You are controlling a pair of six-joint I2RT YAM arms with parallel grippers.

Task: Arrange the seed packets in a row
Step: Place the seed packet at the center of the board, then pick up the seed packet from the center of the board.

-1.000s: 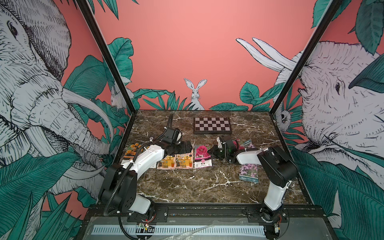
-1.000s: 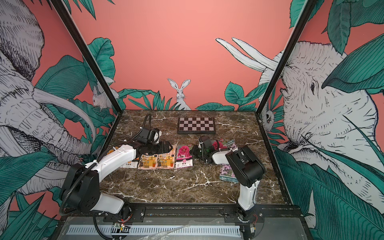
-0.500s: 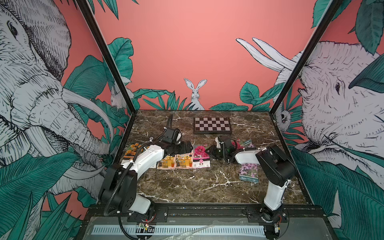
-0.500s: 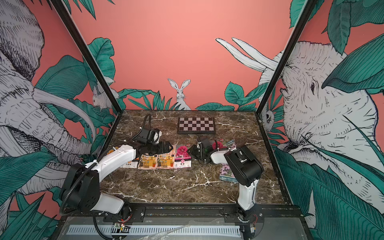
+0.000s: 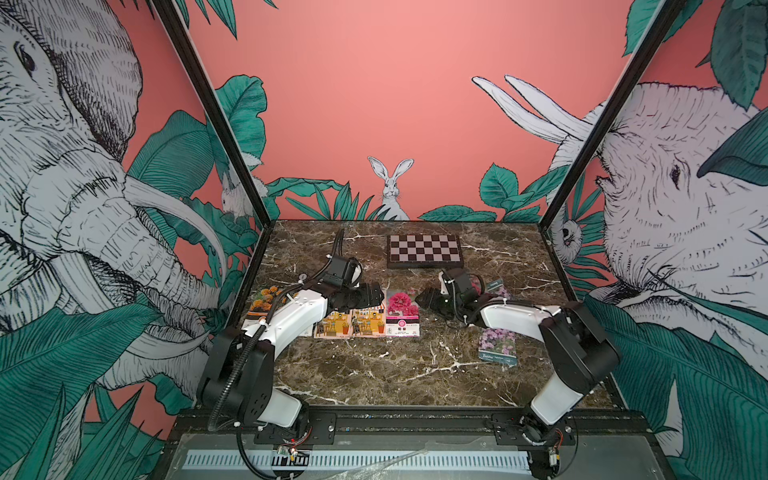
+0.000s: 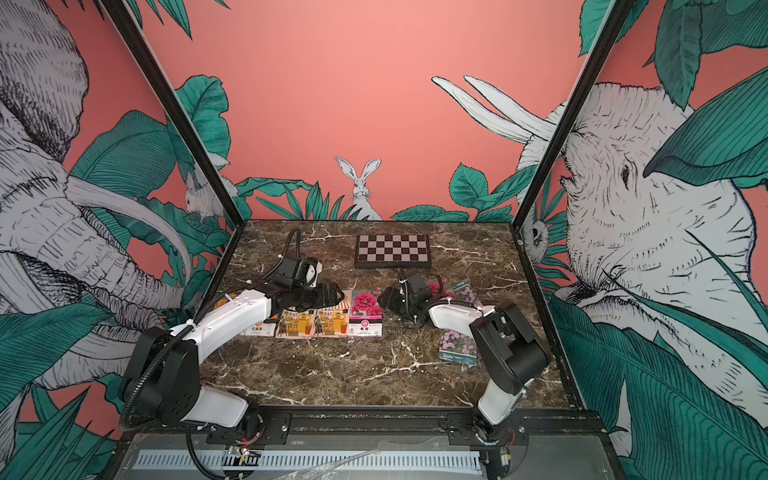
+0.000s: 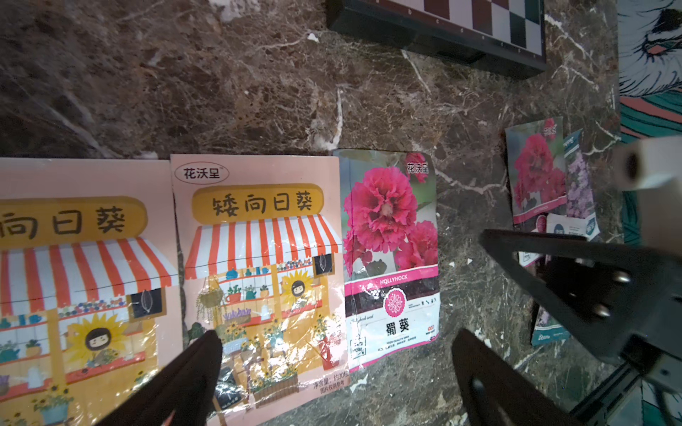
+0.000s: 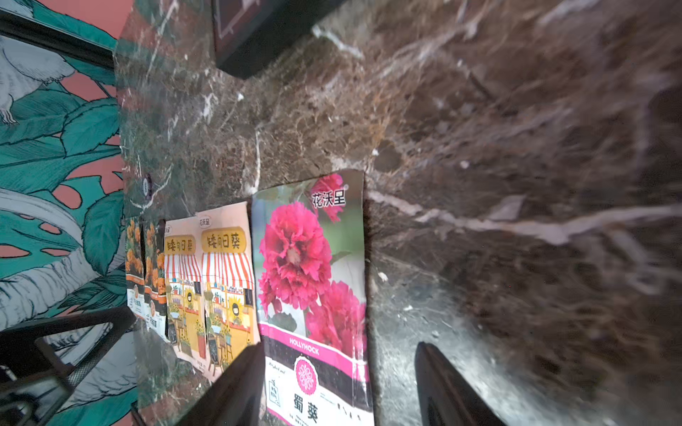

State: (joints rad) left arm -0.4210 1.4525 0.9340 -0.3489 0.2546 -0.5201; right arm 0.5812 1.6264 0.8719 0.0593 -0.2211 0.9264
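Observation:
Seed packets lie in a row on the marble: orange marigold ones (image 5: 261,297) partly under my left arm, two striped shop packets (image 5: 332,326) (image 5: 368,325), then a magenta flower packet (image 5: 402,313) at the right end. My right gripper (image 8: 339,346) is open, its jaws straddling that magenta packet (image 8: 313,280), which lies flat. Just above the shop packets (image 7: 258,258), my left gripper (image 7: 337,339) hangs open and empty. Another magenta packet (image 7: 535,173) and a lilac one (image 7: 581,184) overlap behind my right arm. A lilac packet (image 5: 496,347) lies alone at the right front.
A brown-and-white chequered board (image 5: 424,250) sits at the back centre. Black frame posts and printed walls close in the marble table (image 5: 374,374) on three sides. My right arm's white link (image 5: 515,316) stretches low over the table's right part.
My right gripper has opened and let go of the magenta packet, which now lies flat at the right end of the row. The left arm has stayed put.

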